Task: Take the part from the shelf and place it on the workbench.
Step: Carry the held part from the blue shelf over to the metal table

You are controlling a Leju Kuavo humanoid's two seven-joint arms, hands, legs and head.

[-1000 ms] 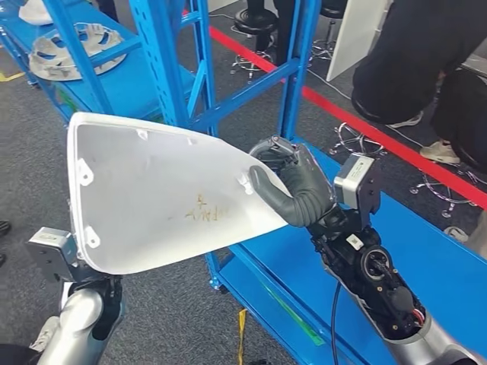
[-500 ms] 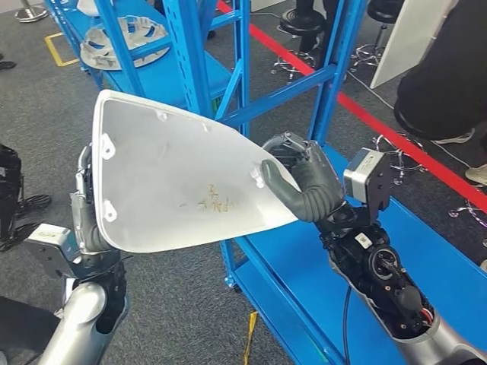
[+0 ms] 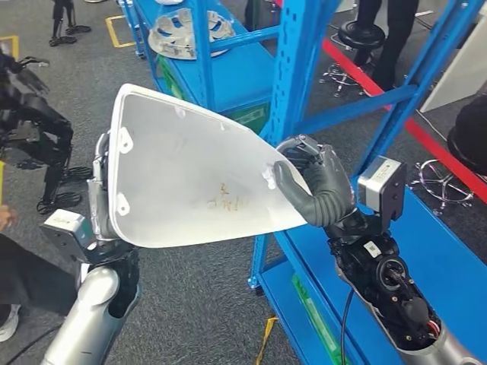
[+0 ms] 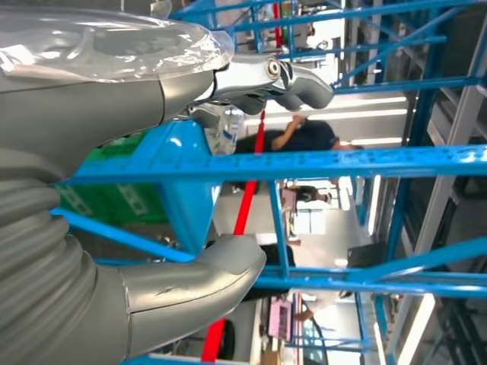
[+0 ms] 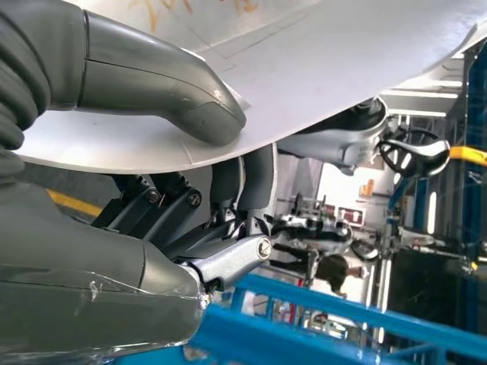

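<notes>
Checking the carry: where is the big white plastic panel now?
In the head view, the white plastic panel is centre-left, held by the right hand, before the blue shelf.

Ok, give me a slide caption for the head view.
The right hand carries the white part beside the blue shelf.

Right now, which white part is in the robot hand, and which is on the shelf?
The large smooth white panel with yellow scribble is held by the right robot hand. The slotted, cut-out part lies on the blue shelf behind it.

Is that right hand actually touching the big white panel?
Touching. In the right wrist view the right hand pinches the white panel, thumb pressed on one face, fingers under it.
</notes>
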